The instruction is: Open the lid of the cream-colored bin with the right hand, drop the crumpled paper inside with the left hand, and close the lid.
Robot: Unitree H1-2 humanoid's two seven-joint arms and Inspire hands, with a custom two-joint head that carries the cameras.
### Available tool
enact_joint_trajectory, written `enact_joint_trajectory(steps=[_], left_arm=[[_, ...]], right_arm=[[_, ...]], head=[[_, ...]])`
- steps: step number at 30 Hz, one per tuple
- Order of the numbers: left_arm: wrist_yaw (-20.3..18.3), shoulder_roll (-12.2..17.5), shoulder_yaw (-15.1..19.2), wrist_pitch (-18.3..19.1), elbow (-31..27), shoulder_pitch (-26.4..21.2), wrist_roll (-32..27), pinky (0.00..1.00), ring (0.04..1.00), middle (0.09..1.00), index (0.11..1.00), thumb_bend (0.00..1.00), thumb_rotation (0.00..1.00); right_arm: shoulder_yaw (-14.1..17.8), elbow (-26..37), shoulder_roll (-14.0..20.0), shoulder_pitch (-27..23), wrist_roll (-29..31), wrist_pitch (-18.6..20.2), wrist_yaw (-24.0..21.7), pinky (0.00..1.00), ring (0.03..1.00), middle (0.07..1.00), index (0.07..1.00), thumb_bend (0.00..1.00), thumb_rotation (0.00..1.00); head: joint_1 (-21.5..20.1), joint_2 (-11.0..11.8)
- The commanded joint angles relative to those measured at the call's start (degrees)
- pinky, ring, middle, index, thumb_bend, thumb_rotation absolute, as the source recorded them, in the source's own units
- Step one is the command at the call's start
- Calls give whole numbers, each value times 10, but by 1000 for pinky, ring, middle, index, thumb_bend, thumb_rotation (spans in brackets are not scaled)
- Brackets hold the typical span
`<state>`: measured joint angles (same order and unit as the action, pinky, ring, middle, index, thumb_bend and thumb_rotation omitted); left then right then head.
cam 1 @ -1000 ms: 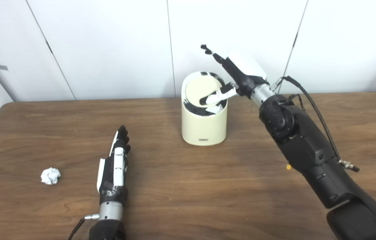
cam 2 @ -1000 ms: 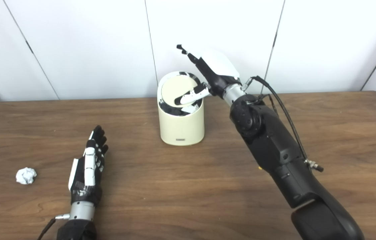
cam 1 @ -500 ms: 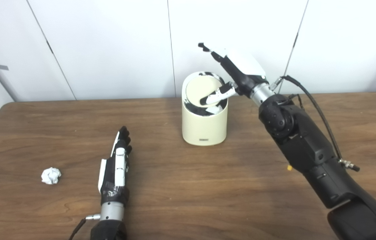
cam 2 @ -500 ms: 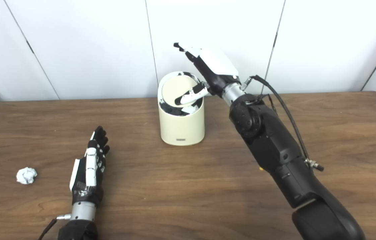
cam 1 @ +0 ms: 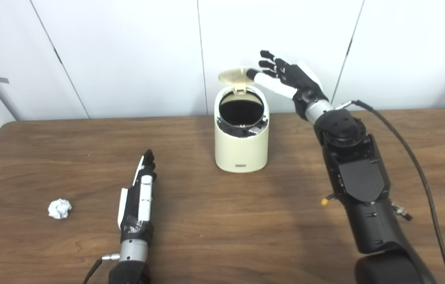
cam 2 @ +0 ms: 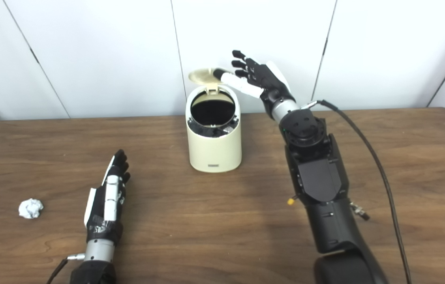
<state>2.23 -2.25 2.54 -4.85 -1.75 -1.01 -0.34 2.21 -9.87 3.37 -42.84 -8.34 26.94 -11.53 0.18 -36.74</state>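
1. Cream-colored plastic forms the bin (cam 1: pixel 241 146), which stands upright at the far middle of the wooden surface (cam 1: pixel 246 221); its lid (cam 1: pixel 237 75) is now raised at the back, and the dark round mouth is uncovered.
2. Beside the lid, the right hand (cam 1: pixel 289 77) is held high with its fingers spread and nothing in it. One white fingertip reaches to the lid's edge (whether it really touches, I cannot tell).
3. The left hand (cam 1: pixel 138 195) is held above the surface, its fingers straight, close together and pointing away from the robot. It is empty.
4. The crumpled paper (cam 1: pixel 60 208) rests on the surface near the left edge, apart from the left hand, on the side of that hand which is away from the bin.
5. The coming move depends on this relation: the paper lies sideways to the left of the left hand, across the direction of its fingers, while the bin is forward and to the right. I judge the left hand must first go outward to the paper and afterwards swing back across to the open mouth. The right hand is much farther from the paper.
6. Compared with half a second ago: the lid was then still down, with the right thumb pressing on it. Now it stands open, and the right hand has turned and risen beside it. The left hand and the paper have kept their places.
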Motion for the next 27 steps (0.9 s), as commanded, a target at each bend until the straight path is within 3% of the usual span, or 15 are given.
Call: enact_joint_trajectory(steps=[1, 10, 16, 27], left_arm=[[3, -1, -2, -14, 21, 4, 3, 1000, 1000, 996, 992, 456, 906], [1, 1, 1, -3, 17, 5, -3, 1000, 1000, 998, 993, 450, 917], [1, 0, 4, 1, 15, 4, -9, 1000, 1000, 995, 990, 436, 913], [-5, 9, 8, 4, 15, 3, -24, 1000, 1000, 999, 1000, 424, 973]], right_arm=[[19, 20, -6, -32, 23, 0, 0, 965, 929, 904, 930, 580, 554], [52, 22, -1, -13, 81, 0, 14, 1000, 968, 959, 938, 502, 672], [42, 58, 29, 26, 135, 0, 28, 1000, 992, 976, 976, 450, 812], [12, 130, 77, 106, 246, 0, 139, 1000, 950, 933, 918, 491, 917]], head=[[0, 0], [-1, 1], [-5, 1], [-15, -3]])
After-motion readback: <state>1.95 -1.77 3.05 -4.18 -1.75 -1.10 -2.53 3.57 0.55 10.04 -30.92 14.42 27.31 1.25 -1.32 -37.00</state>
